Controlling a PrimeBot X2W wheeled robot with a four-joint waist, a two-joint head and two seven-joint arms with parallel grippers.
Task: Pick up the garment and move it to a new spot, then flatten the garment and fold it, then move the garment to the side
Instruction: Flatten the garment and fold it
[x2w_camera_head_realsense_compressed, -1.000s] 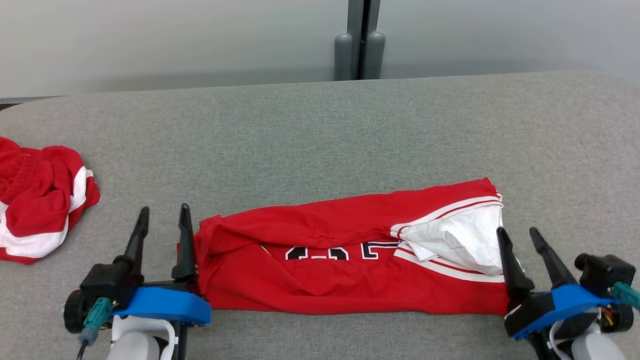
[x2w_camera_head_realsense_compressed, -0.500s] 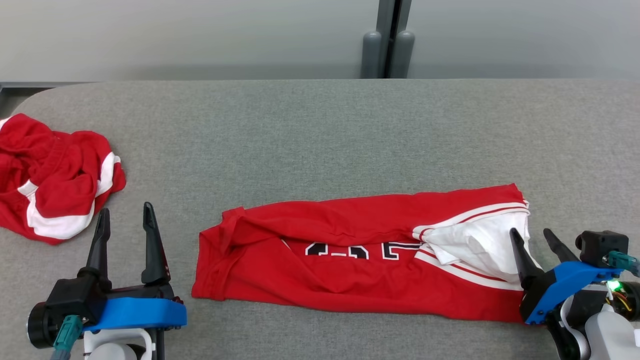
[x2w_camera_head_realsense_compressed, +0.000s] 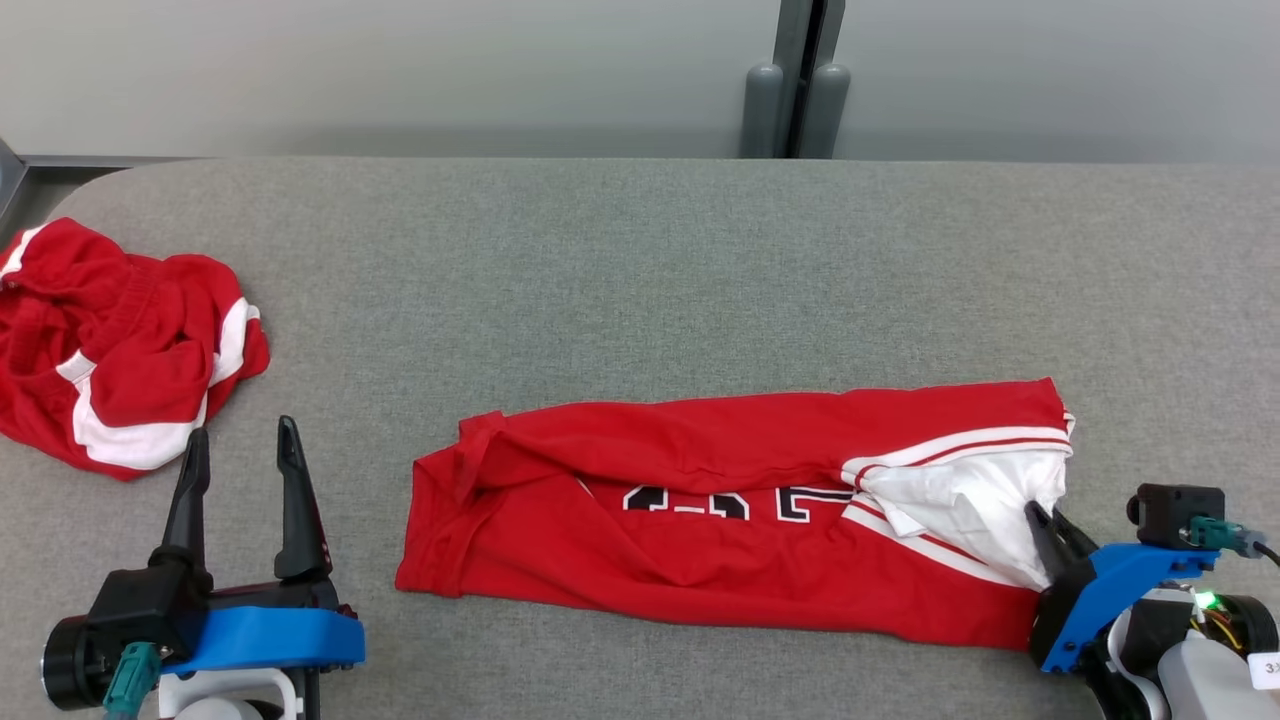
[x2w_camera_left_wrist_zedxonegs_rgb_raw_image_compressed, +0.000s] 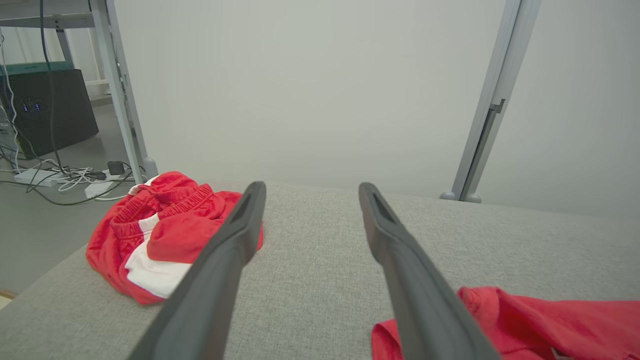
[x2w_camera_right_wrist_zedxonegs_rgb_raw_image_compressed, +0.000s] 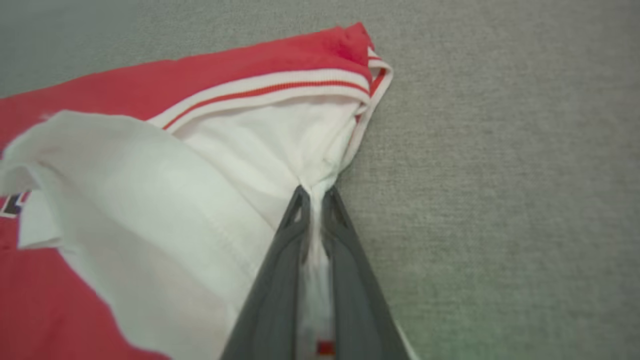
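The garment (x2w_camera_head_realsense_compressed: 700, 520), a red jersey with white trim and black-and-white lettering, lies folded into a long band across the grey table (x2w_camera_head_realsense_compressed: 640, 280). Its white inner fabric (x2w_camera_right_wrist_zedxonegs_rgb_raw_image_compressed: 165, 200) is bunched at the right end. My right gripper (x2w_camera_head_realsense_compressed: 1050, 525) is shut on that white fabric, which is pinched between the two dark fingers (x2w_camera_right_wrist_zedxonegs_rgb_raw_image_compressed: 280, 265). My left gripper (x2w_camera_head_realsense_compressed: 240, 470) stands open at the lower left, a little left of the garment's left edge (x2w_camera_left_wrist_zedxonegs_rgb_raw_image_compressed: 500, 320), with nothing between its fingers (x2w_camera_left_wrist_zedxonegs_rgb_raw_image_compressed: 220, 270).
A second red-and-white garment (x2w_camera_head_realsense_compressed: 110, 350) lies crumpled at the table's left end (x2w_camera_left_wrist_zedxonegs_rgb_raw_image_compressed: 155, 235). A grey post (x2w_camera_head_realsense_compressed: 795, 90) stands behind the far edge. Cables and a dark box (x2w_camera_left_wrist_zedxonegs_rgb_raw_image_compressed: 45, 105) sit on the floor beyond the left end.
My right gripper has shut on the white fabric at the garment's right end. The left gripper has drawn back left from the garment's edge. The head view has shifted.
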